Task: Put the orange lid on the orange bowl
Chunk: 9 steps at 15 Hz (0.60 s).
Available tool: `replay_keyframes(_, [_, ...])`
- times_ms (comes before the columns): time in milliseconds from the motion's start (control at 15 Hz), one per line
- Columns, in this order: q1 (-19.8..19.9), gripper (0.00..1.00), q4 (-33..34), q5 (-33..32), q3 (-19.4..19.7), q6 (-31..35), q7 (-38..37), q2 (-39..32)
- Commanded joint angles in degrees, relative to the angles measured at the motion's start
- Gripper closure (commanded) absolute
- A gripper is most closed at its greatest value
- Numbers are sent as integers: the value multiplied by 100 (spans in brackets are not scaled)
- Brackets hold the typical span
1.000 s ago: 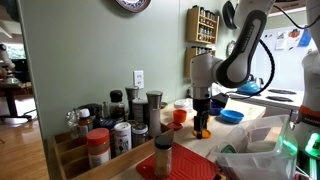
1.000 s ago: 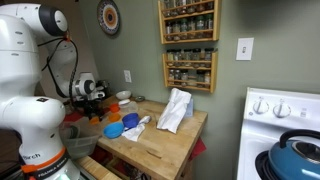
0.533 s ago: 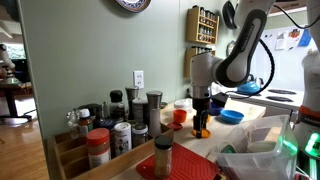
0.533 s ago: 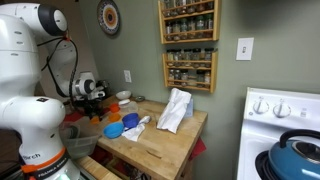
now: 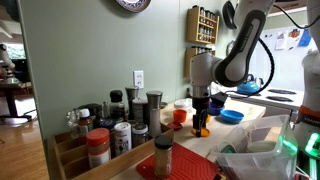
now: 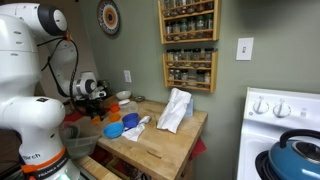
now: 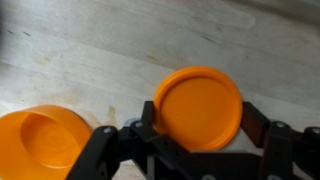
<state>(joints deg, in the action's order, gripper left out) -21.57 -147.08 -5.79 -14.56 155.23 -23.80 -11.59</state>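
In the wrist view the orange lid (image 7: 197, 105), a flat round disc, lies on the wooden table between my gripper's (image 7: 199, 120) two black fingers. Both fingers touch its edges. The orange bowl (image 7: 40, 142) stands open at the lower left, apart from the lid. In an exterior view my gripper (image 5: 203, 122) is down at the table with something orange (image 5: 203, 131) at its tips. In the other exterior view the gripper (image 6: 96, 101) is low over the table's far end; lid and bowl are too small to tell there.
An orange-red cup (image 5: 179, 116) and a blue bowl (image 5: 231, 116) stand near the gripper. Spice jars (image 5: 122, 135) crowd the near side. Blue bowls (image 6: 113, 130) and a white cloth (image 6: 175, 110) lie on the wooden table (image 6: 160, 145).
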Motion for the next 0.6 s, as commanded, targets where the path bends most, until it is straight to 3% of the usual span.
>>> replay_keyframes(0, [-27, 19, -132, -35, 122, -77, -111, 205])
replay_keyframes(533, [178, 19, -321, -19, 187, -428, -139, 929])
